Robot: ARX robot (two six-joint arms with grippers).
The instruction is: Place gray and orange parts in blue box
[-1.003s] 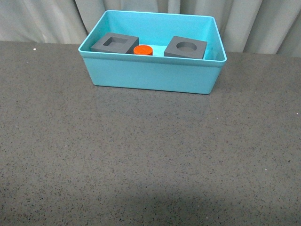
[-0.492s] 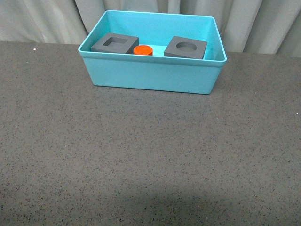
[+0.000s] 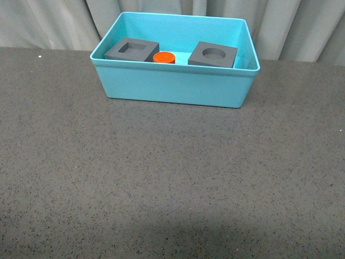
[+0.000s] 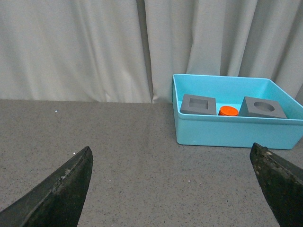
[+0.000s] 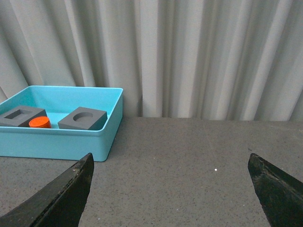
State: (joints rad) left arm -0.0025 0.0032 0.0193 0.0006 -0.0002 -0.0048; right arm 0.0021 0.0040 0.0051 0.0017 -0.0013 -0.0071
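- We see the blue box (image 3: pixel 172 89) standing on the dark speckled table (image 3: pixel 161 183), at the far side, a little right of the middle, close to the gray curtain (image 3: pixel 48 21) behind it.
- All three parts lie inside the box.
- The gray cube with the square recess (image 3: pixel 131 49) sits at the left of the box, recess facing up.
- The gray cube with the round recess (image 3: pixel 213 54) sits at the right of the box, also recess up, turned at a slight angle to the box walls.
- The orange cylinder (image 3: pixel 164 57) stands between the two cubes, just beside the left one; whether they touch we cannot tell. We see only its flat top and a little of its side.
- Neither arm shows in the front view.
- In the left wrist view the left claw (image 4: pixel 173 189) is spread wide with nothing between its dark fingers (image 4: pixel 61 189); the box (image 4: pixel 227 135) lies well beyond it, to the right, with the parts inside.
- In the right wrist view the right claw (image 5: pixel 170 189) is likewise spread wide and holds nothing; its fingers (image 5: pixel 274 189) frame bare table, and the box (image 5: pixel 57 142) lies well apart, far and to the left.
- Both claws hang above the near part of the table, touching nothing that we can see.
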